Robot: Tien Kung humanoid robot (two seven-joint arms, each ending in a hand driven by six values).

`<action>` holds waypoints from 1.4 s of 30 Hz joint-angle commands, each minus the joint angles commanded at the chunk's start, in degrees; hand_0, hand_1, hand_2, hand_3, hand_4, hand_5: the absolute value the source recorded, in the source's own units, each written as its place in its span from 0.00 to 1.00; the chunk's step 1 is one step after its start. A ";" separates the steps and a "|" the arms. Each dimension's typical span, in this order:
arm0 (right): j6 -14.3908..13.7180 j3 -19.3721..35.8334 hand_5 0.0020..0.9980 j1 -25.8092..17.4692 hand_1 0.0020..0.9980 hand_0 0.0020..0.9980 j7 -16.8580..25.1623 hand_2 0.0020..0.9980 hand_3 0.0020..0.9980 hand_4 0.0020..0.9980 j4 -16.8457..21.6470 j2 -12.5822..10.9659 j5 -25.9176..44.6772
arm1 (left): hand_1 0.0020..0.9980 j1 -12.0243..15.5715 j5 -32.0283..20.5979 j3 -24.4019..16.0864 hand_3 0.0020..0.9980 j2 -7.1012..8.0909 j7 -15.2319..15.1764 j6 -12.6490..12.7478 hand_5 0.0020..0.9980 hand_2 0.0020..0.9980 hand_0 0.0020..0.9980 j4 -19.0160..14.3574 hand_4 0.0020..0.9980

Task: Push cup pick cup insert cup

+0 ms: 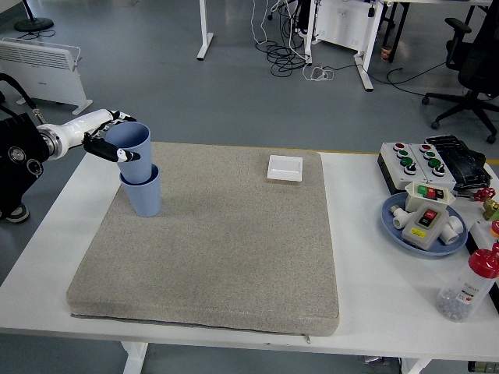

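Sitting at the right end of the white surface (366, 257), a clear bottle with a red cap (468, 284) stands just in front of a blue plate (392, 222) that carries a grey button box and white fittings. Farther back on the grey mat (218, 241), at its left side, a blue lower cup (143, 193) stands upright with the upper cup (132, 152) partly nested in its mouth. The left hand (109, 140) has its fingers wrapped around that upper cup, and a small white square dish (284, 167) lies at the mat's far edge.

A white table (366, 257) stands on a grey floor (195, 93) crossed by a yellow line (58, 140). Beyond it, desk legs (204, 31) rise over tangled cables (292, 58); a white radiator (43, 66) sits far left, a black office chair (475, 70) far right.
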 joint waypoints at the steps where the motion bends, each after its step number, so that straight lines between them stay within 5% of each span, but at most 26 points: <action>1: -0.01 0.02 0.50 -0.01 0.65 0.73 -0.02 0.67 0.59 0.13 0.00 0.01 -0.04 | 0.56 0.01 -0.01 0.25 0.53 -0.15 -0.11 0.09 0.06 0.55 0.51 0.21 0.51; 5: -0.02 0.01 0.50 -0.10 0.65 0.73 -0.08 0.67 0.59 0.13 0.00 0.04 -0.19 | 0.56 0.21 -0.05 0.66 0.53 -0.50 -0.74 0.65 0.06 0.55 0.51 0.74 0.51; 6: -0.02 0.00 0.50 -0.13 0.65 0.73 -0.08 0.67 0.59 0.13 0.00 0.04 -0.22 | 0.58 0.32 -0.14 0.60 0.63 -0.65 -1.00 0.81 0.23 0.61 0.47 0.97 0.71; 11: -0.02 -0.05 0.50 -0.26 0.65 0.73 -0.09 0.67 0.59 0.13 0.00 0.05 -0.29 | 0.58 0.74 0.17 0.52 0.63 -1.15 -1.49 1.23 0.23 0.61 0.47 1.93 0.71; 12: -0.02 -0.05 0.50 -0.28 0.65 0.73 -0.08 0.67 0.59 0.13 0.00 0.04 -0.28 | 0.67 0.79 0.34 0.50 0.80 -1.20 -1.42 1.18 0.40 0.74 0.50 2.21 0.83; 17: -0.02 -0.06 0.50 -0.31 0.65 0.73 -0.09 0.67 0.59 0.13 0.00 0.05 -0.40 | 0.67 0.97 0.34 0.41 0.80 -1.38 -1.87 1.32 0.40 0.74 0.50 2.93 0.83; 18: -0.02 -0.05 0.50 -0.30 0.65 0.73 -0.10 0.67 0.59 0.13 0.00 0.05 -0.48 | 0.87 1.01 0.20 0.38 0.95 -1.44 -2.14 1.51 0.51 0.98 0.88 3.12 0.93; 32: 0.05 0.00 0.50 -0.16 0.65 0.73 -0.02 0.67 0.59 0.13 0.00 0.05 -0.52 | 0.96 1.34 -1.19 0.61 1.00 -1.88 -3.55 2.97 0.55 1.00 0.98 4.18 0.98; 41: 0.08 0.07 0.50 -0.04 0.65 0.73 0.02 0.67 0.59 0.13 0.00 0.04 -0.30 | 0.97 1.69 -0.81 -0.25 1.00 -0.95 -7.26 5.83 0.57 1.00 0.99 1.08 1.00; 42: 0.09 0.11 0.50 -0.04 0.65 0.73 0.01 0.67 0.59 0.13 0.00 0.04 -0.29 | 0.89 2.00 -1.51 -0.34 0.92 -0.58 -8.99 7.34 0.53 1.00 0.92 -0.15 0.81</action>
